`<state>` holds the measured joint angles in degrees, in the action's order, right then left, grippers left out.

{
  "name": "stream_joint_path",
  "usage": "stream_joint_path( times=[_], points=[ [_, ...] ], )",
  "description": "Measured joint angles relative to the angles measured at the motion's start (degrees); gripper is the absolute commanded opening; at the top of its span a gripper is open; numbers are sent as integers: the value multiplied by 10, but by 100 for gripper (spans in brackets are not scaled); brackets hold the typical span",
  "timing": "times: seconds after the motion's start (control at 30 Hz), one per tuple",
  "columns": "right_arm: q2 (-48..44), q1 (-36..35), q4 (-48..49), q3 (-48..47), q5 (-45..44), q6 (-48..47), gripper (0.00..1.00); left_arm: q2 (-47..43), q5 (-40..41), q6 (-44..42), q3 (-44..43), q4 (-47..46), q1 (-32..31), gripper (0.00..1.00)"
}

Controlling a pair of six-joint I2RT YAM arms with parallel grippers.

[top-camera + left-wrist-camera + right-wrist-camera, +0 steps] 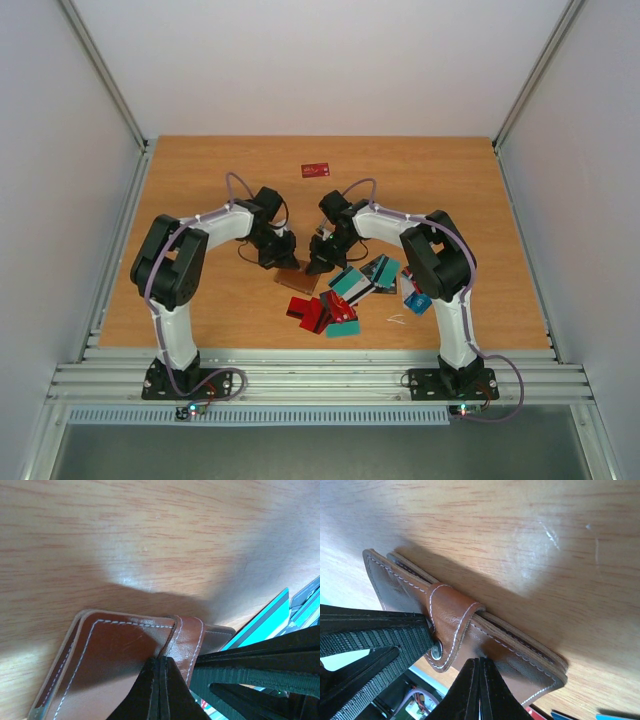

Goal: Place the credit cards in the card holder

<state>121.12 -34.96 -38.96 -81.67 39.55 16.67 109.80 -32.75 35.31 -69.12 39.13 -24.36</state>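
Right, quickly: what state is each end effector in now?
Left end effector: closed, holding nothing, tips at the card holder.
Right end effector: closed, holding nothing, tips at the same holder.

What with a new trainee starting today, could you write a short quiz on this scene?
1. True or false: the left gripper and the right gripper are both shut, tips at the card holder.
2. The lone red card lies: A) beyond both grippers, apart from the pile of cards; B) on the card holder; C) in the left gripper.
3. What wraps over the card holder's edge and carries the stud?
Key: 1 true; 2 A; 3 the strap.
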Motion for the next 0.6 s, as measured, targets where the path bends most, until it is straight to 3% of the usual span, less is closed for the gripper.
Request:
stream_joint_path(
  times=[0.6],
  points=[
    [7,-2,-11,-14,-2,0,3,13,-2,-3,-15,11,-2,0]
  ],
)
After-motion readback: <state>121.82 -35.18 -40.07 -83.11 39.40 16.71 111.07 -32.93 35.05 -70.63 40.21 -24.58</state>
